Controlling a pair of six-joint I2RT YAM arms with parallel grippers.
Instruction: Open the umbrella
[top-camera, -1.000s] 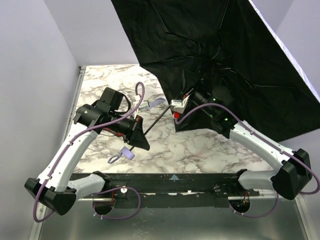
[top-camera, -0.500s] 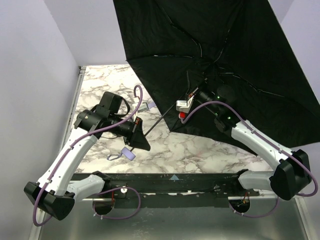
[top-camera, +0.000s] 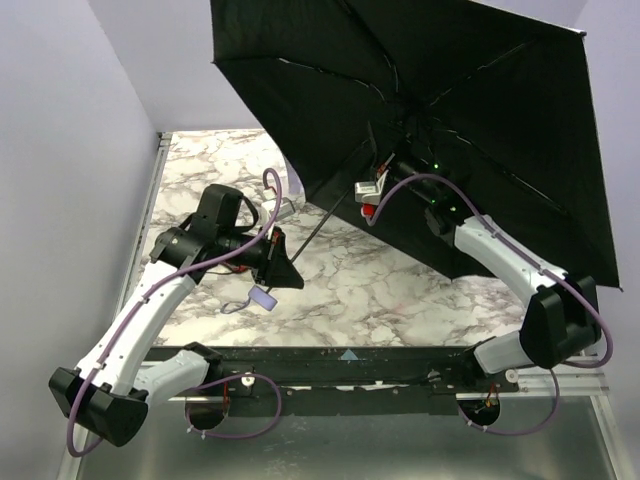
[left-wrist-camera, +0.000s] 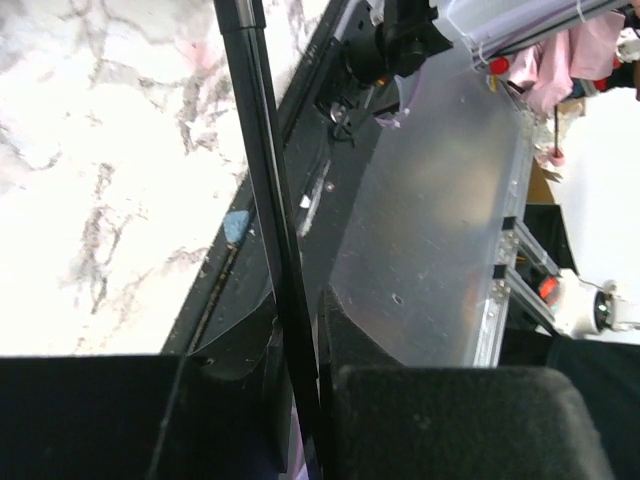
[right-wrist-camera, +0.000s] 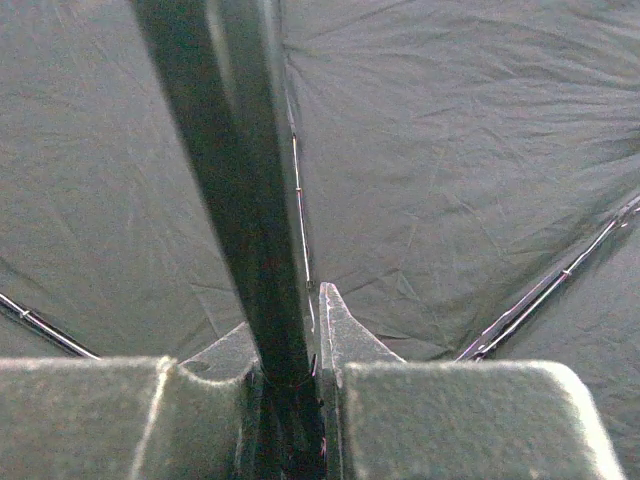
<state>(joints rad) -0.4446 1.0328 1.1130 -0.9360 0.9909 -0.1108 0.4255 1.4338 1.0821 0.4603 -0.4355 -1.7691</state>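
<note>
While the umbrella (top-camera: 450, 90) is held over the far right part of the marble table (top-camera: 380, 300), its canopy (top-camera: 520, 150) is shown spread wide, with the black inner face turned toward the overhead camera and the ribs stretched out. Whether the lower canopy edge touches the table cannot be told. The thin black shaft (top-camera: 325, 220) defines the long axis: it is laid on a diagonal, rising from the near left toward the hub at the far right. The left gripper (left-wrist-camera: 298, 325) is clenched on the lower end of this shaft, with the small lavender handle (top-camera: 262, 298) just below it. The right gripper (right-wrist-camera: 292, 335) is clamped around the shaft high under the canopy, fabric filling its wrist view. The right arm is thus placed nearer the hub and the left arm nearer the handle, well apart along one line. The opening is judged nearly or wholly complete. Any coming move is judged to run along that diagonal axis, toward the hub, and a sideways pull by either arm could bend the slender shaft.
</note>
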